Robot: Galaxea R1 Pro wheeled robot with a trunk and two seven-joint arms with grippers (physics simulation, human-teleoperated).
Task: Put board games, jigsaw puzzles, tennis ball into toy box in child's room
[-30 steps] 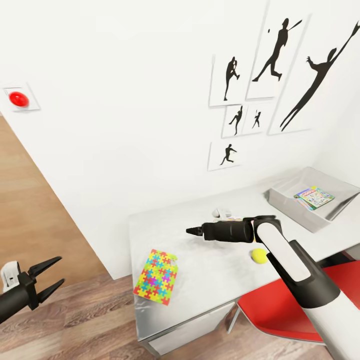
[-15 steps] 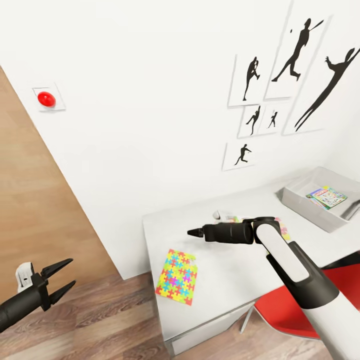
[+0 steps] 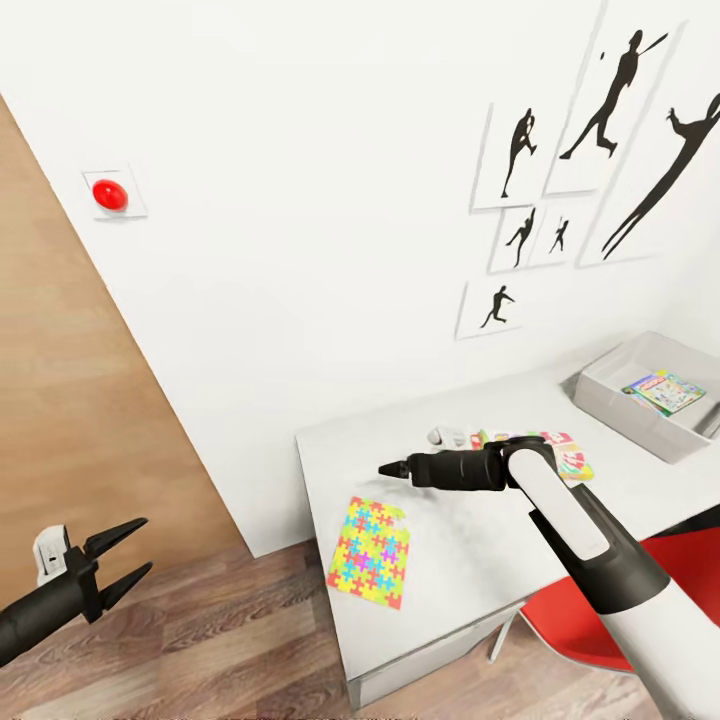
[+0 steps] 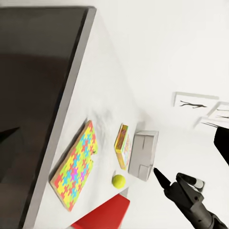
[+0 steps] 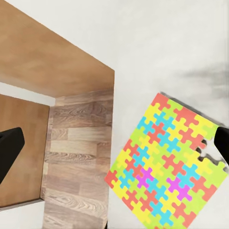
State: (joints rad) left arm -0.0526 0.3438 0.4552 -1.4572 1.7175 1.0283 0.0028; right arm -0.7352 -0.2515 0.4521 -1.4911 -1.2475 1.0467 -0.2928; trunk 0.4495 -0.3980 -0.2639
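The jigsaw puzzle (image 3: pixel 371 552), the square flat box covered in yellow, pink, blue and green pieces, lies on the table (image 3: pixel 470 560) near its front left corner, with one edge almost at the table's side. I judge it light, stiff and thin, with a smooth printed face that can slip, so I would not press it from above; better to take it at the edge close to the table's border, where a finger can go under it. My right gripper (image 3: pixel 392 468) hovers over the table just behind the puzzle, pointing left; whether its jaws are apart or together I cannot tell. My left gripper (image 3: pixel 122 556) hangs over the wooden floor, well apart from the table, jaws spread wide and empty. The toy box (image 3: pixel 640 418) stands at the far right with one printed box inside. Compared with half a second ago, the whole picture has shifted a little, so my head moved; the puzzle itself has not moved on the table.
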